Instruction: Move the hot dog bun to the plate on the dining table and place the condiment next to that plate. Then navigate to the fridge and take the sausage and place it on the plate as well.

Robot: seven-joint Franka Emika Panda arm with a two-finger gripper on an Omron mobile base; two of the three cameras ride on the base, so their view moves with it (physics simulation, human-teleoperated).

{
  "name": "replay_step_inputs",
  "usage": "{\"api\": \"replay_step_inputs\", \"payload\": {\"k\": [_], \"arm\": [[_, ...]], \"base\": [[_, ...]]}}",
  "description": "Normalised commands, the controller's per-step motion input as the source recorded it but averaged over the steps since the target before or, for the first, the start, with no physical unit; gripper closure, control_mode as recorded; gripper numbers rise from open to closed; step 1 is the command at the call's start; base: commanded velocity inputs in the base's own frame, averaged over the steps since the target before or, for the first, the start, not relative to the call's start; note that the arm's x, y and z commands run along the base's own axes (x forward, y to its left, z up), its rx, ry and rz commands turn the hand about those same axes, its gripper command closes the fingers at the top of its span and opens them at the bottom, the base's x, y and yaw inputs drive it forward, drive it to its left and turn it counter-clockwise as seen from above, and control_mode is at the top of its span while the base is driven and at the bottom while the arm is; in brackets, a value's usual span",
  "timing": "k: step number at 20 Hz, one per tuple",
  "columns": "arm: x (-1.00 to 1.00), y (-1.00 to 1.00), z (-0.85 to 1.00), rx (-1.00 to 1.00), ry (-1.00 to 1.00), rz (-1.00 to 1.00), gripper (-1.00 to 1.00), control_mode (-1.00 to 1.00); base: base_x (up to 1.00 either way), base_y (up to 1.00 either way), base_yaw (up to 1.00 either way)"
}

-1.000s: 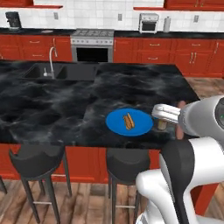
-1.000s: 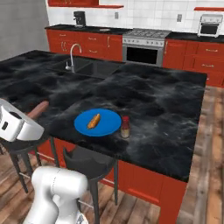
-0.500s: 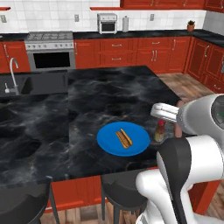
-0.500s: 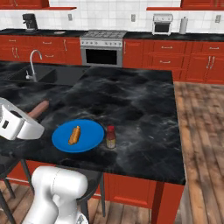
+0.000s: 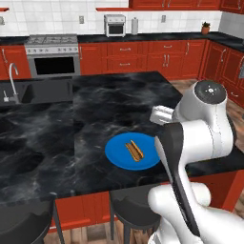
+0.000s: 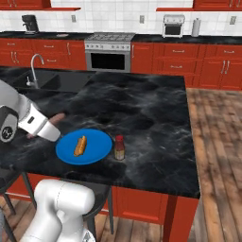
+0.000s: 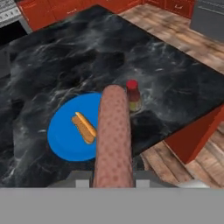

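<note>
My gripper (image 7: 113,181) is shut on the sausage (image 7: 113,135), a thick reddish-brown stick that reaches out above the blue plate (image 7: 61,135). The tan hot dog bun (image 7: 84,127) lies on that plate. The condiment (image 7: 133,96) stands upright just beside the plate's rim. From the right base view, the sausage tip (image 6: 57,117) pokes out of the hand at the plate's (image 6: 97,144) left edge, with the bun (image 6: 80,145) and the condiment (image 6: 119,148) to its right. All of this is on the dining table (image 6: 142,108). A grey front (image 7: 209,17) shows far off; I cannot tell whether it is the fridge.
Two dark stools (image 5: 28,224) (image 5: 133,209) stand under the table's near edge. A sink with a faucet (image 6: 33,71) is set in the table's far left. The stove (image 6: 109,54) and red cabinets line the back wall. Wooden floor (image 6: 217,142) lies to the right.
The whole picture has shifted, so the base has driven along the table; the plate now sits closer in front. The gripper keeps its hold on the sausage.
</note>
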Motion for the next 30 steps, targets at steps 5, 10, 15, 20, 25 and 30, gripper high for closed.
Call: {"api": "replay_step_inputs", "payload": {"k": [5, 10, 15, 20, 25, 30], "arm": [[0.87, -0.13, -0.77, 0.06, 0.36, 0.2, 1.0, -1.0], [0.61, -0.01, -0.74, 0.0, 0.23, 0.37, 1.0, -1.0], [0.71, -0.01, -0.58, 0.0, 0.11, 0.36, 1.0, -1.0], [0.46, -0.04, -0.35, 0.0, 0.0, 0.27, 1.0, -1.0], [0.35, -0.07, -0.46, 0.0, 0.0, 0.21, 1.0, -1.0], [0.44, -0.02, -0.52, -0.02, 0.0, 0.14, 1.0, -1.0]], "base": [[0.0, 0.0, 0.0], [0.0, 0.0, 0.0], [0.0, 0.0, 0.0], [0.0, 0.0, 0.0], [0.0, 0.0, 0.0], [0.0, 0.0, 0.0]]}}
